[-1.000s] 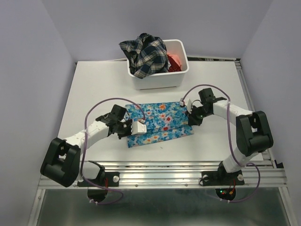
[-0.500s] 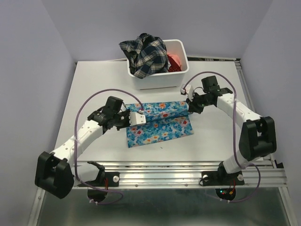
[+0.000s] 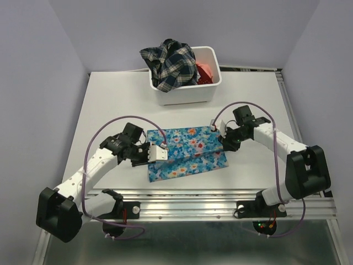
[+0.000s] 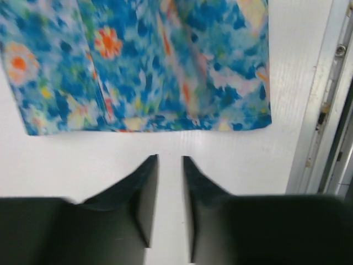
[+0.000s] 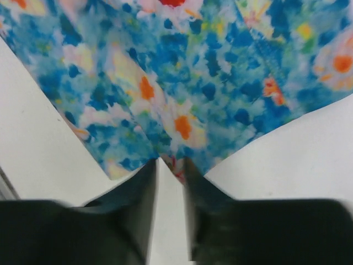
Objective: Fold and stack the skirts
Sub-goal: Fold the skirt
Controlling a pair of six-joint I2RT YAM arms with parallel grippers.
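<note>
The bright blue flowered cloth skirt (image 3: 185,152) lies flat at the middle of the table, between the two arms. Half a second ago its near edge was held up and carried toward the far side. Now that layer is laid down over the rest, leaving a narrow strip uncovered along the near side.

The left gripper (image 4: 170,160) has let go. Its jaws stand slightly apart with nothing between them, just off the skirt's left hem. The right gripper (image 5: 170,161) is nearly pressed together at the skirt's right corner; I cannot tell whether it still pinches it. This fold looks finished, with stacking not yet done.

The white table (image 3: 110,105) bears a white plastic bin (image 3: 185,94) at its far side, holding a dark plaid skirt (image 3: 168,63) and a coral-red one (image 3: 205,72). Pale lilac walls (image 3: 33,83) close in the space.
</note>
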